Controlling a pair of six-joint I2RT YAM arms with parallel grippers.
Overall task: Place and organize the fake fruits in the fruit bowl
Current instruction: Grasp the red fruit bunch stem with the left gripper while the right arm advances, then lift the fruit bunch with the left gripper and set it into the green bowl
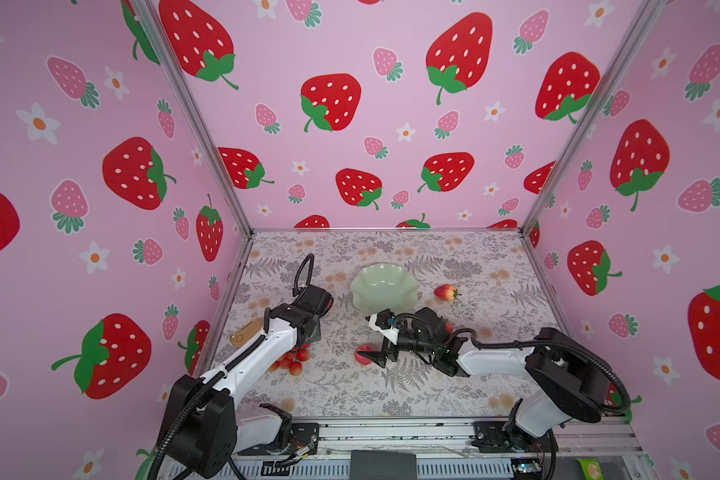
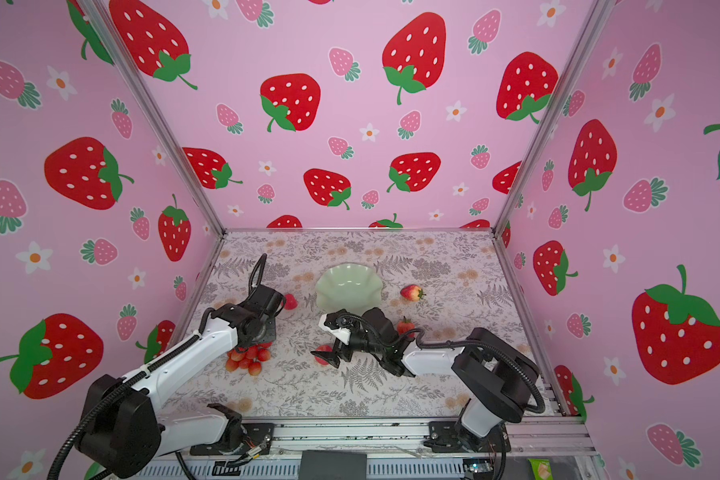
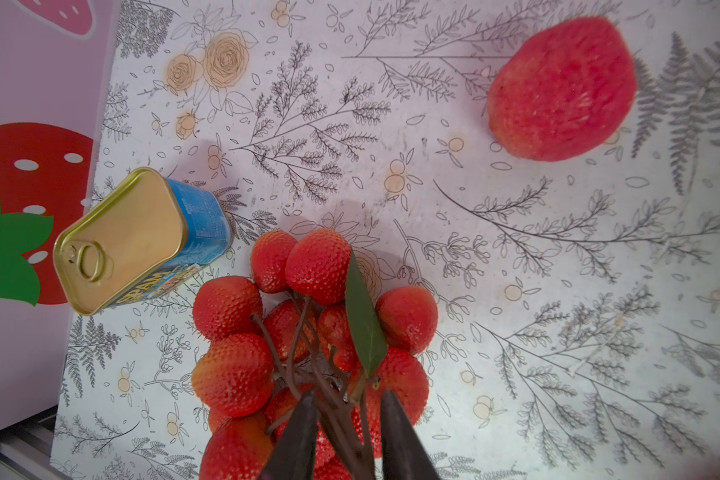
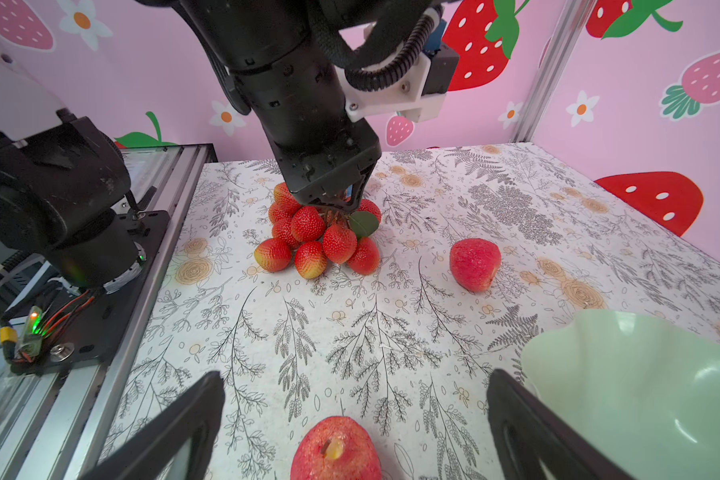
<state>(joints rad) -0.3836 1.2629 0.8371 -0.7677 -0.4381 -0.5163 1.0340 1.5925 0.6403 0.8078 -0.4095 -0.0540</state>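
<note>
The berry cluster [image 3: 233,374] rests on the table, also seen in both top views [image 1: 292,361] [image 2: 248,359]. My left gripper [image 3: 348,395] points down over it, its narrow jaws closing around the dark stem. The apple [image 4: 335,449] lies on the table between the wide-open fingers of my right gripper [image 4: 356,374]. The mint-green fruit bowl [image 1: 385,286] [image 4: 641,395] is empty, just beyond the right gripper. The bumpy ball [image 3: 562,89] [image 4: 474,264] lies between the cluster and the bowl. One strawberry [image 1: 445,292] lies right of the bowl; another strawberry [image 2: 406,325] peeks from behind the right arm.
A gold-topped tin [image 3: 129,241] [image 1: 246,332] stands by the left wall, close to the cluster. Pink printed walls enclose the table on three sides. The arm bases and a metal rail [image 1: 391,432] run along the front edge.
</note>
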